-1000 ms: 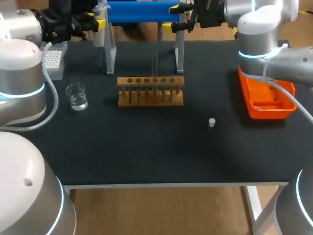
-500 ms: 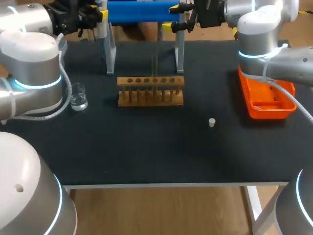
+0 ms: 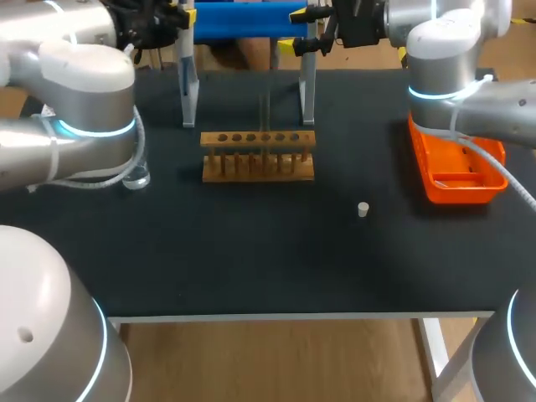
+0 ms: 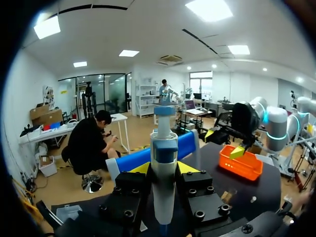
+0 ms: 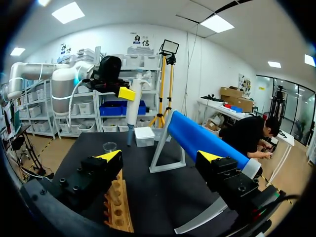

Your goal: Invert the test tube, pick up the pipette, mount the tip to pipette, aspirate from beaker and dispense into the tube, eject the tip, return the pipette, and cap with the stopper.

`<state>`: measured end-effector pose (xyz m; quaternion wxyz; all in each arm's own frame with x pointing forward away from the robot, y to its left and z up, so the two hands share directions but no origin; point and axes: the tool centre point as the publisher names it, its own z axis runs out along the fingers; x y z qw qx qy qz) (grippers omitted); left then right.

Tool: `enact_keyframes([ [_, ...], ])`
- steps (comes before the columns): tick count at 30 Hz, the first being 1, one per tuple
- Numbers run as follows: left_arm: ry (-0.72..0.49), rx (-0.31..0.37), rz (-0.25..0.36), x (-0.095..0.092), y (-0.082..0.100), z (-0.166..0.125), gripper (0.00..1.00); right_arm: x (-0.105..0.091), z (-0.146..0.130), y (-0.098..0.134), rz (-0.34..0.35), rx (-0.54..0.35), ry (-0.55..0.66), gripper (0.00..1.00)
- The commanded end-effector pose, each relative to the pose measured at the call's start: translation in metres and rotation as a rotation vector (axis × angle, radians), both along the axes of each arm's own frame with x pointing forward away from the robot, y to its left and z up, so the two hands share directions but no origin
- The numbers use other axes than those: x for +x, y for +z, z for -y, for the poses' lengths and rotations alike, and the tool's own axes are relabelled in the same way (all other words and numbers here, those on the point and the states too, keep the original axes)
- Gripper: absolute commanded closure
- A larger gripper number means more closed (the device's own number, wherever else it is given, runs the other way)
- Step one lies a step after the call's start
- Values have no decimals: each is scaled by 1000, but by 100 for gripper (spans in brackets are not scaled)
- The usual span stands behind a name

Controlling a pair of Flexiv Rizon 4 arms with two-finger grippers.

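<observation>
Your left arm hides most of the beaker (image 3: 139,177) in the head view. Your left gripper (image 4: 164,168), raised near the table's far left, is clenched on the upright pipette (image 4: 164,148). Your right gripper (image 5: 159,156) hangs released beside the blue bar (image 5: 207,143).

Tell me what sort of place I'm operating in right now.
Most likely a chemistry-style lab bench set up for robot handling. On the black table stand a wooden test tube rack and a glass beaker, and the left gripper holds a pipette.
</observation>
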<state>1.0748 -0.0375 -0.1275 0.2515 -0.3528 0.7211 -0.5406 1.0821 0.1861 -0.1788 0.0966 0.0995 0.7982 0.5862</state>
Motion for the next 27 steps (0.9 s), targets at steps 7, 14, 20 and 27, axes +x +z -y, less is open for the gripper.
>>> enact_keyframes([
  [7, 111, 33, -45, 26, -3, 13, 100, 0, 0, 1, -1, -3, -1, 0],
  [14, 196, 47, -30, 33, -3, 14, 100, 0, 0, 1, -1, -3, -1, 0],
  [20, 249, 55, -4, 37, -4, 15, 100, 0, 0, 1, -1, -3, -1, 0],
  [27, 308, 52, 9, 42, -7, 15, 100, 0, 0, 1, -1, -3, -1, 0],
])
